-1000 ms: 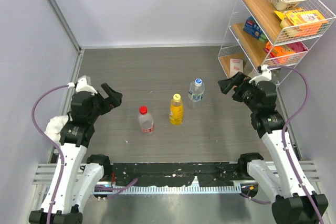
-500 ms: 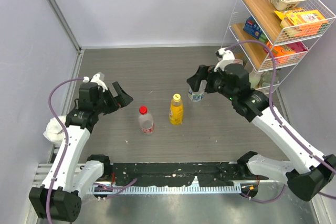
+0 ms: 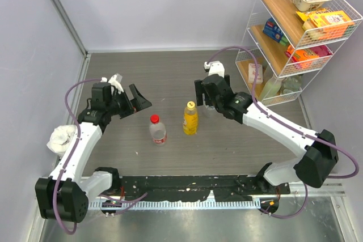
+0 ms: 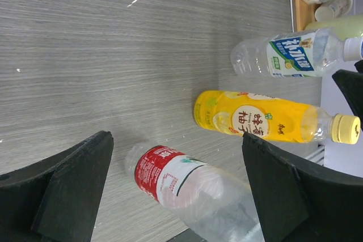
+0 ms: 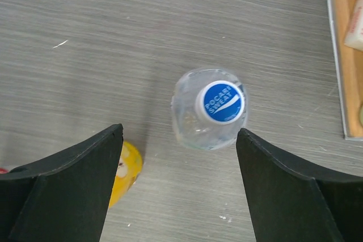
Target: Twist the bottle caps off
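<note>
- Approach seems to be the step in hand. The right gripper [image 5: 179,134] hangs straight above the clear plastic bottle with the blue-and-white label [image 5: 190,131]. Its jaws are spread, one finger on each side of the round blue-and-white screw cap [image 5: 222,102], and they touch neither cap nor bottle.
- The left gripper [image 4: 176,140] is also spread wide and holds nothing. It points toward the clear plastic bottle with the red label [image 3: 158,134], which stands near it with its small red cap [image 3: 153,119] on.
- The yellow-orange plastic bottle [image 3: 190,119] stands upright between the other two with its yellow cap [image 3: 191,105] on. No cap is off yet, so the task looks barely begun.
- For the next move, the right gripper's fingers likely need to come down level with the cap, stay centred on it, and close before any twist.
- The bottle body probably needs bracing or it may spin with the cap. The left gripper is well apart from that bottle.
- On one side, the yellow-orange bottle sits just beside one right finger, so room is tight there.
- On the other side, the white wire shelf rack [image 3: 266,92] stands near the arm.
- The grey wood-grain table [image 3: 142,72] offers open room toward the far wall.
</note>
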